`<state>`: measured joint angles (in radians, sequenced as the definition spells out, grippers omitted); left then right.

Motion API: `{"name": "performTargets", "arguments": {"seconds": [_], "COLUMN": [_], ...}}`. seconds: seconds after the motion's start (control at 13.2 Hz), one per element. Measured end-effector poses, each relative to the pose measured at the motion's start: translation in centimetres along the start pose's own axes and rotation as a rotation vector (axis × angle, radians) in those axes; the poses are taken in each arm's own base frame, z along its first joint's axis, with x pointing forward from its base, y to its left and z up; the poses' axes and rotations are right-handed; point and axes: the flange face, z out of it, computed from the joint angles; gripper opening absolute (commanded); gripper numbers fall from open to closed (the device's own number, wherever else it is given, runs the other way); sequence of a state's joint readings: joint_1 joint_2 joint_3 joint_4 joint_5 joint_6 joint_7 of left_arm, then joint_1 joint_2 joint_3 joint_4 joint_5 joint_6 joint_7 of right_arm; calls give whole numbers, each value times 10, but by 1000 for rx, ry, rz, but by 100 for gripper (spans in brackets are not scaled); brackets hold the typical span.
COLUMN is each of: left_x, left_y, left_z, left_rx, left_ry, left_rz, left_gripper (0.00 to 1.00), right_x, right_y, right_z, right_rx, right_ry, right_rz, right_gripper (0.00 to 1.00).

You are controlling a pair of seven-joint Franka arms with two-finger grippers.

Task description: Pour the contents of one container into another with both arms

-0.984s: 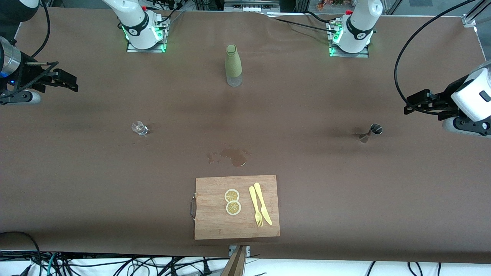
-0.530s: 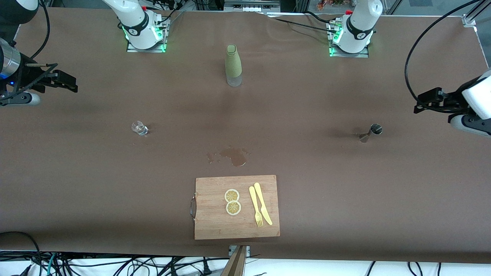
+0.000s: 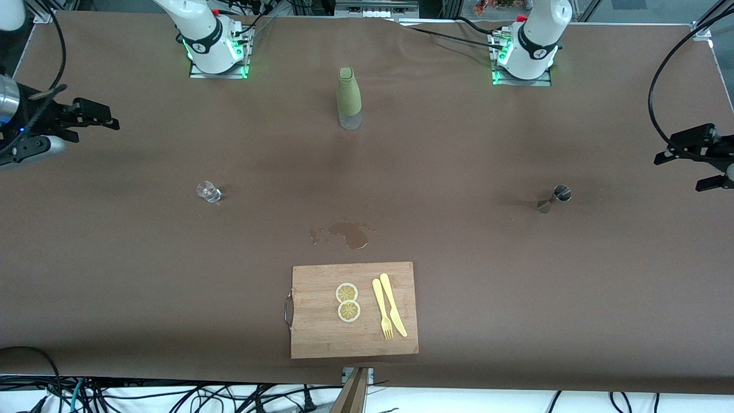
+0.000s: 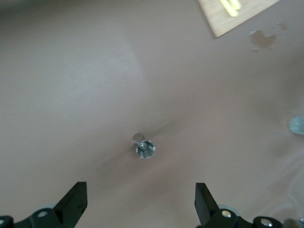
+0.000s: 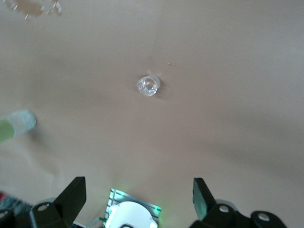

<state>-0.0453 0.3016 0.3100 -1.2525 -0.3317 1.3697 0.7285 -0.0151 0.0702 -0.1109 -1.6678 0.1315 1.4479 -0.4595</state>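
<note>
The left arm has drawn back toward its end of the table over the last second, so the pouring looks finished (a puddle (image 3: 350, 234) lies just by the board (image 3: 321, 338)). The left gripper (image 3: 691, 150) hangs high and empty, fingers spread, over the table edge past the jigger (image 3: 557, 197); the right gripper (image 3: 94, 115), likewise spread and empty, is well out from the glass (image 3: 209, 191). Jigger and glass stand far apart, the bottle (image 3: 348, 97) between them, farther from the camera than the board.

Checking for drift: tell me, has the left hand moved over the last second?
Yes. The left hand has pulled away from the metal jigger, outward toward the left arm's end of the table.
</note>
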Motion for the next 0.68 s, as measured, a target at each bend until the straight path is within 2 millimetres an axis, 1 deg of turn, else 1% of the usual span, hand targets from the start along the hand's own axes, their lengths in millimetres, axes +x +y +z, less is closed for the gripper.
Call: {"name": "performTargets", "arguments": {"seconds": [0.23, 0.38, 0.53, 0.68], "left_x": [-29, -46, -62, -72], "left_y": [-42, -63, -84, -110], "left_z": [20, 42, 75, 117], "left_rx": [-137, -224, -314, -377], "left_ry": [96, 173, 269, 372], "left_rz": [157, 296, 439, 561], "left_gripper": [100, 100, 100, 100], "right_x": [0, 2, 6, 10], "right_y": [48, 79, 105, 125], "right_z": [28, 55, 85, 111], "right_rx": [111, 195, 270, 350], "right_ry": [-5, 11, 39, 108], "right_rz": [-192, -348, -527, -674], "right_gripper": [100, 100, 100, 100]}}
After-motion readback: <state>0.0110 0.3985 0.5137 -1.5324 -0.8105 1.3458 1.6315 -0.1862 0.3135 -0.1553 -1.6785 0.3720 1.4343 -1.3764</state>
